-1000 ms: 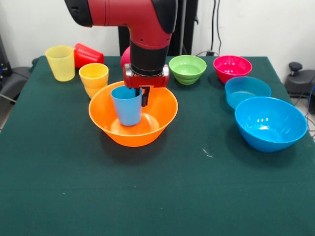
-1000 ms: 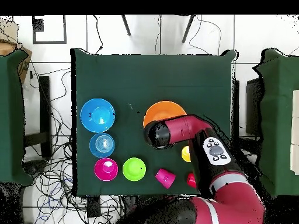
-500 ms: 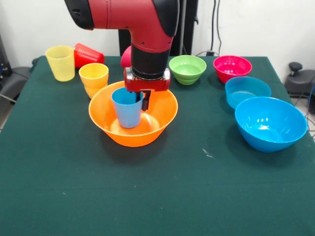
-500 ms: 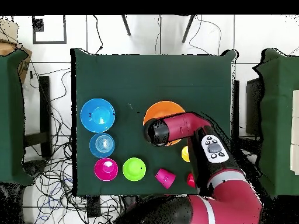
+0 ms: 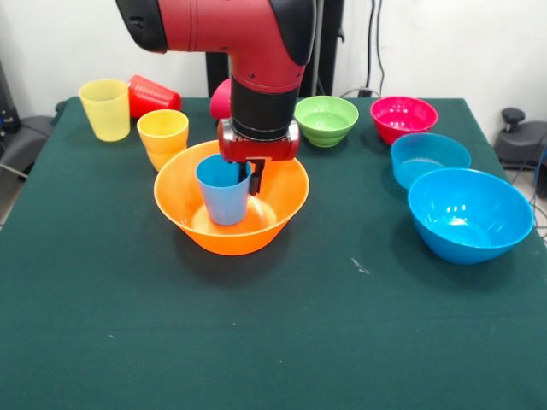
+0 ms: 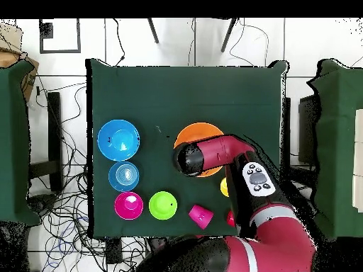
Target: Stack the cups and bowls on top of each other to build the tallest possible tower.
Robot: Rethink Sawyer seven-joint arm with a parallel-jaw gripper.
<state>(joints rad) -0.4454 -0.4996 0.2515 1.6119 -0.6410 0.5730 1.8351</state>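
Clearly the front half of the worktop (image 5: 273,342) is bare green cloth, with wide free room toward its near edge. At the middle sits the orange bowl (image 5: 231,209), and the light blue cup (image 5: 223,190) stands upright inside it. The hand (image 5: 246,177) comes straight down from the red arm (image 5: 256,51), one finger inside the cup and clenched on its right rim. Just behind the bowl's left side stands the orange cup (image 5: 163,137); farther back left are the yellow cup (image 5: 105,108) and the red cup (image 5: 154,94), the latter lying on its side near the back edge. A pink cup (image 6: 200,215) lies tipped behind the arm. The green bowl (image 5: 326,120) and magenta bowl (image 5: 403,118) sit along the back; the small blue bowl (image 5: 430,157) and big blue bowl (image 5: 470,213) crowd the right edge. Around the worktop runs a white tiled floor (image 6: 213,42) strewn with cables.
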